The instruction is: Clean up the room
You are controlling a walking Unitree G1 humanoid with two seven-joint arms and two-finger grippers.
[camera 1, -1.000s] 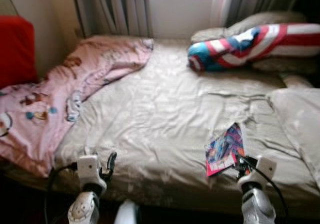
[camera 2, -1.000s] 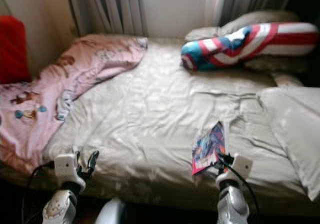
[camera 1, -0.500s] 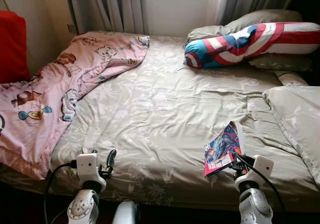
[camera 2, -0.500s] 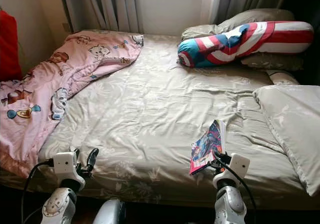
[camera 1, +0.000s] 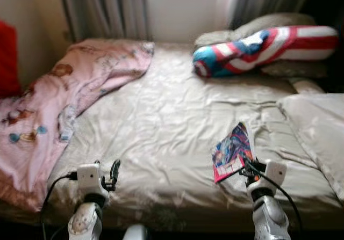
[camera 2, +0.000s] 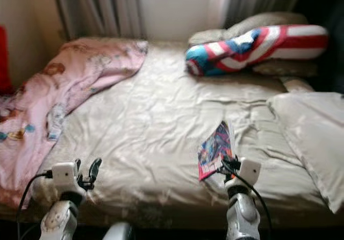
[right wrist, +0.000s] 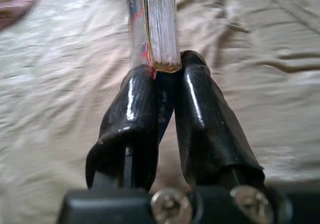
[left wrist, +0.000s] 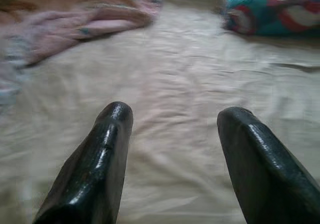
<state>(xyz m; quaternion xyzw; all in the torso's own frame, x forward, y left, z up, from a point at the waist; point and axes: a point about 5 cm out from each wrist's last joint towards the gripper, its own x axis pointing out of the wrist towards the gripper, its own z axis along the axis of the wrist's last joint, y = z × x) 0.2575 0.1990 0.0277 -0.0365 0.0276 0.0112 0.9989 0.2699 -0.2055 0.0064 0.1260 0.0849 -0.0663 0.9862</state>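
Book in hand at the foot of the bed, most of the tidying not yet done.

From the left: one pink cartoon blanket (camera 1: 64,95) lies rumpled across the bed's left side, spilling over the edge, beside a red cushion (camera 1: 6,57) by the wall. The left gripper (camera 1: 110,175) hovers over the near edge of the beige bedspread (camera 1: 161,122), fingers spread, holding nothing. Further right, the right gripper (camera 1: 248,167) has its two fingers pinching the bottom corner of one colourful book (camera 1: 232,151), lifted and tilted above the sheet. Behind it sits one red, white and blue bolster (camera 1: 263,49) resting against a grey pillow (camera 1: 258,28), with another beige pillow (camera 1: 317,127) at the right edge. I'd judge it an early stage: the book is picked up but not put away, the blanket unfolded, the pillows unarranged.
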